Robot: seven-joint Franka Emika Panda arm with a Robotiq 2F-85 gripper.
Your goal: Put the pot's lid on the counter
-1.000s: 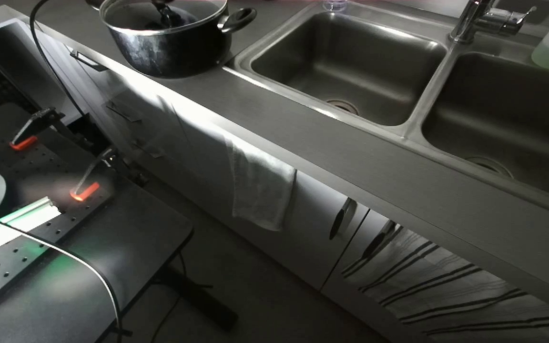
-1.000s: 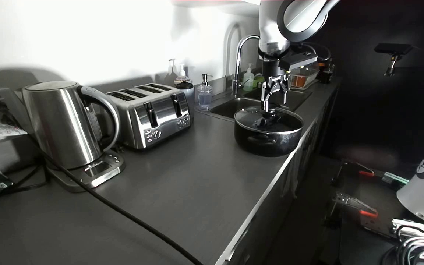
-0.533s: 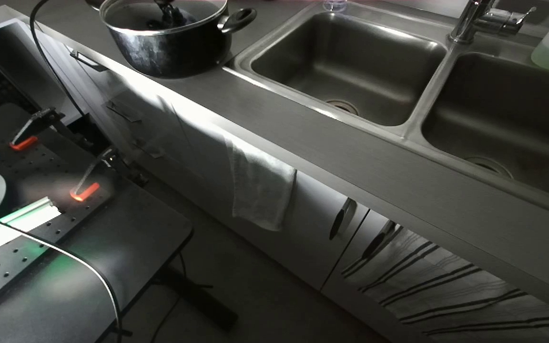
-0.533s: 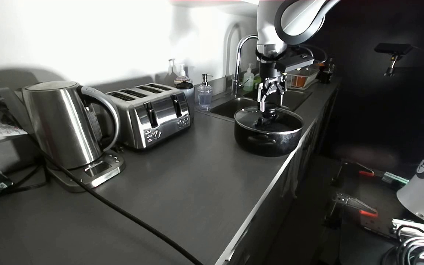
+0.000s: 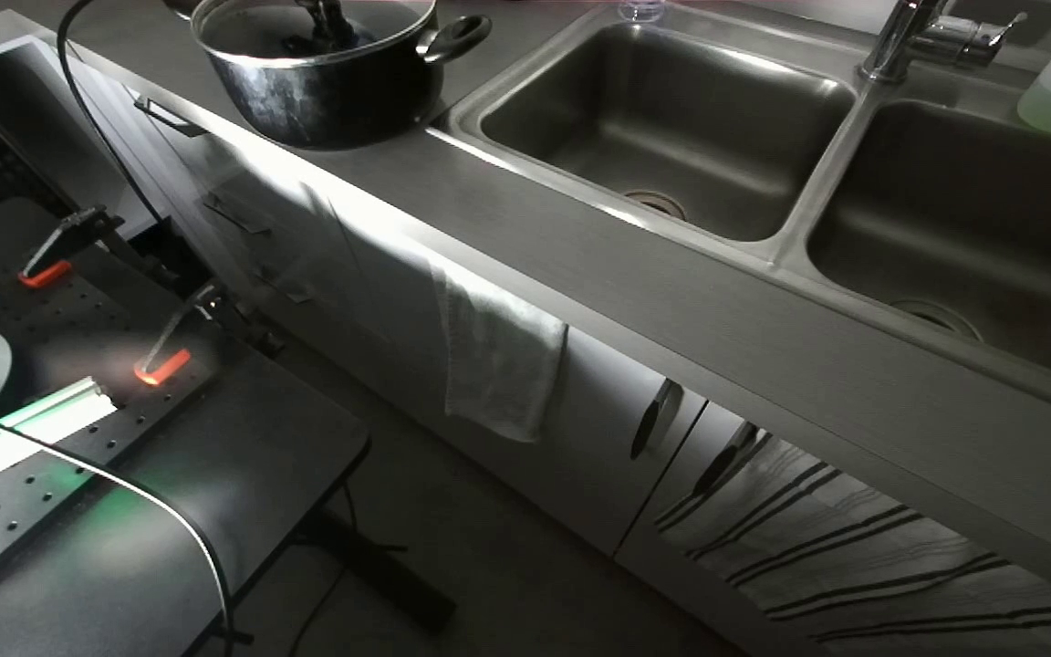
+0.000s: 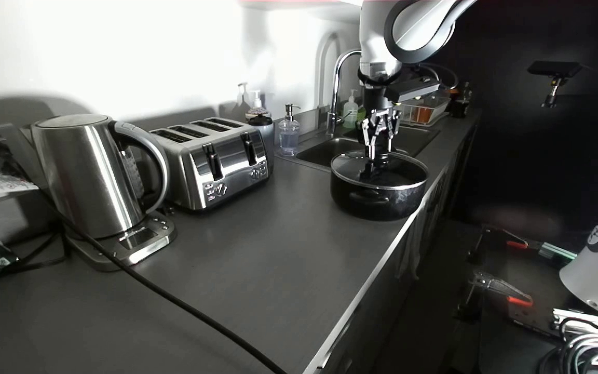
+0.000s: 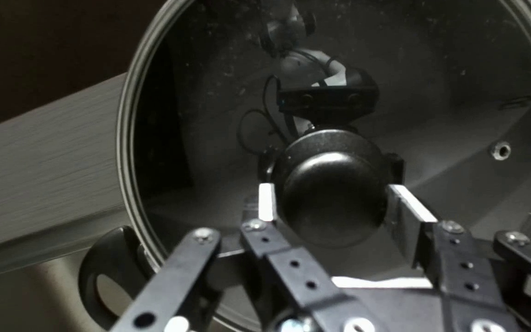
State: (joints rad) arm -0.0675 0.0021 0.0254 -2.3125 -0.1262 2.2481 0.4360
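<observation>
Straddling lid (image 7: 420,124) knob (image 7: 334,193), claw (image 7: 331,197) partly spread, grip unclear; pot (image 6: 377,210) near counter (image 6: 278,249) edge, free room toward toaster (image 6: 229,176).

Dim counter (image 6: 278,270), overexposed white wall (image 6: 122,52)

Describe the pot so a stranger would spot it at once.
On the long grey counter, look near the front edge, beside the steel sink. The pot stands there, beneath the gripper. It is wide, low and dark, with a round lid on, unlike the tall, shiny kettle and the boxy toaster.
</observation>
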